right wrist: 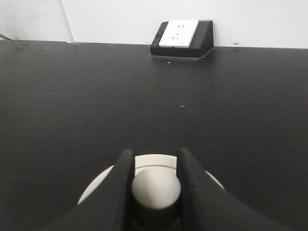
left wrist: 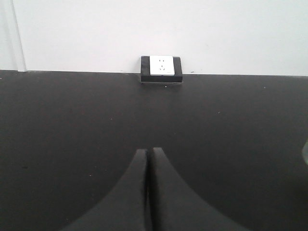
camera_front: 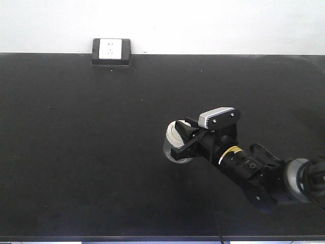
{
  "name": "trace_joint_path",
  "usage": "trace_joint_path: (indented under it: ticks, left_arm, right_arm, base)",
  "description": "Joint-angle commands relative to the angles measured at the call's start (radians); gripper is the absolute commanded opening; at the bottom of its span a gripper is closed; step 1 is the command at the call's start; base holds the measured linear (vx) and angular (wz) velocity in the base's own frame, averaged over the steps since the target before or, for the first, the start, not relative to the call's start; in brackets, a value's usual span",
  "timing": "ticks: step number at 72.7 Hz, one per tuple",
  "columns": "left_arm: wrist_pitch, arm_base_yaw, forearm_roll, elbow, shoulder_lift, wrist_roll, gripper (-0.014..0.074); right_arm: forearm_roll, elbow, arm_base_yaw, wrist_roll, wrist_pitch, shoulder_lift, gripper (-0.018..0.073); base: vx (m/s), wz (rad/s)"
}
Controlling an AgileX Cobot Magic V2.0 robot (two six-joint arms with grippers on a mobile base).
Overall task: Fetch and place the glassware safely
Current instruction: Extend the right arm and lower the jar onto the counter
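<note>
Gripping the jar by its lid knob with the right gripper: narrow, closed onto the knob, one black finger pressed to each side. Showing in the right wrist view as a round cream lid spreading out under the fingers, pale knob at its middle. Showing in the front view as clear rounded glass under a pale top, right of the middle of the black table, well apart from every edge. Impossible to tell whether standing on the table or held just above it. Stretched in from the lower right corner, a black arm behind the gripper, with a grey-capped camera mounted on top of the wrist.

Appearing only in its own wrist view, the left gripper: pinched fully together, fingers touching along their inner edges, nothing between them, dark tabletop beyond. Outside the front view altogether.

Sitting at the far edge of the table against the white wall, a black socket box with a white face. Left of the middle in the front view, well apart from the jar. Straight ahead of the left gripper in the left wrist view, ahead and slightly to the right in the right wrist view.
</note>
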Motion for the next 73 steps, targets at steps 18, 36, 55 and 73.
trace_joint_path:
  ticks: [18,36,55,73]
  left_arm:
    - [-0.071,-0.008,-0.005,-0.026,0.009,-0.002,-0.0007]
    - [-0.071,-0.008,-0.005,-0.026,0.009,-0.002,-0.0007]
    - [-0.071,-0.008,-0.005,-0.026,0.009,-0.002,-0.0007]
    - [-0.071,-0.008,-0.005,-0.026,0.009,-0.002,-0.0007]
  right_arm:
    - [0.004,-0.076,-0.003,-0.056,-0.114,0.031,0.0017]
    - [-0.004,-0.076,-0.003,-0.056,-0.096,0.044,0.0041]
    - [-0.098,-0.076,-0.003,-0.064,-0.049,0.044,0.0243]
    - [-0.099,-0.076,-0.003,-0.064,-0.004,0.028,0.0432]
  base:
    - [0.00,0.00]
    - [0.00,-0.01]
    - [0.00,-0.01]
    - [0.00,-0.01]
